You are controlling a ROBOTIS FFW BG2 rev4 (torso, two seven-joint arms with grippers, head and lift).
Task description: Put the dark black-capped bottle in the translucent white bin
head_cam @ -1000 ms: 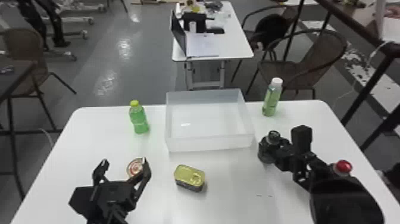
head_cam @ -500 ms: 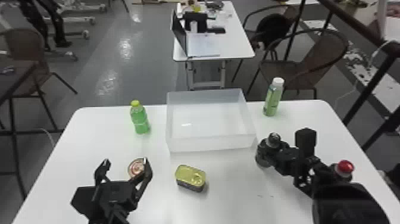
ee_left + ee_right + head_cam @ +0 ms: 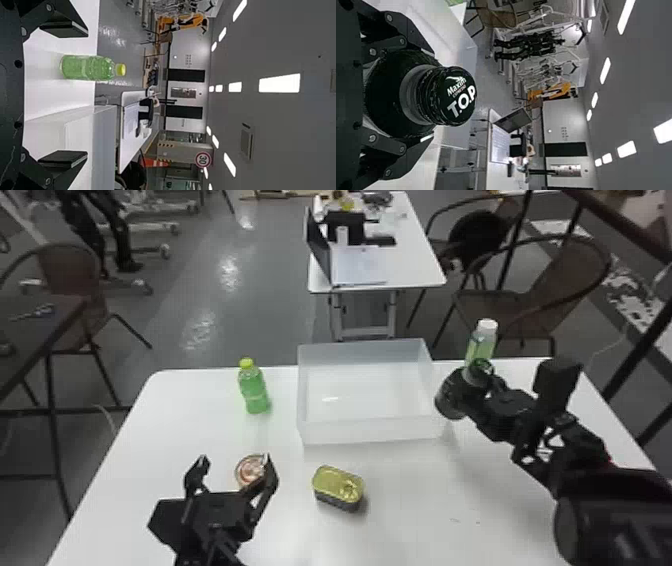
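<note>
White worktop (image 3: 400, 515): spread over the bottom and middle of the head view; the things are set out on it.
Translucent white bin (image 3: 370, 432): placed in the middle of the frame, with nothing seen inside; room is left for the bottle.
Left pincer (image 3: 235, 462): seen at lower left, spread wide with nothing held; not needed for this job.
Right pincer (image 3: 429, 95): seen right of the middle in the head view, closed around the dark bottle; a snug grip should be kept until the bottom is set down.
Dark black-capped bottle (image 3: 391, 91): held near the bin's right wall; how high it is cannot be told. It should be lifted over the rim, moved left, then lowered gently. If it is too low, the wall could be bumped.
White-capped bottle (image 3: 482, 342): found at upper right, close behind the right pincer; it could be knocked, so care is needed.
Green bottle (image 3: 255, 390): stood left of the bin.
Gold tin (image 3: 338, 480): placed below the bin.
</note>
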